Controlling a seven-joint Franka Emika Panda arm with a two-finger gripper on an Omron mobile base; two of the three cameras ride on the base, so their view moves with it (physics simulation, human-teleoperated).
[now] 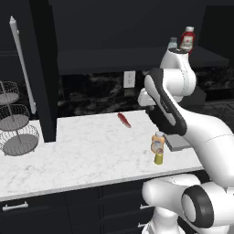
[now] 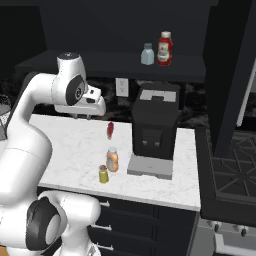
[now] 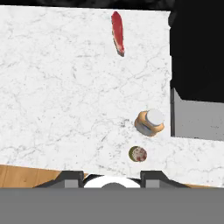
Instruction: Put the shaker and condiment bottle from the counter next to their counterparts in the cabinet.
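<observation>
The small yellow-green shaker (image 1: 158, 158) (image 2: 103, 174) (image 3: 138, 153) stands near the front edge of the white marble counter (image 1: 82, 151) (image 2: 70, 145) (image 3: 57, 87). The orange condiment bottle (image 1: 157, 142) (image 2: 112, 159) (image 3: 149, 122) stands right behind it. My gripper (image 2: 86, 114) (image 3: 112, 177) hovers high above the counter, pointing down. Its fingertips are apart with nothing between them, so it is open. Up on the dark cabinet shelf (image 1: 114, 57) (image 2: 115, 62) stand the counterparts: a pale blue-grey shaker (image 1: 172, 43) (image 2: 147, 54) and a red bottle (image 1: 187, 39) (image 2: 164, 48).
A red pepper-like item (image 1: 124, 119) (image 2: 110, 130) (image 3: 117, 33) lies near the counter's back edge. A black coffee machine (image 2: 154, 127) (image 3: 197, 52) stands just right of the two bottles. A wire basket stand (image 1: 13, 123) is at the counter's left end, and a stove (image 2: 230, 170) is at the right.
</observation>
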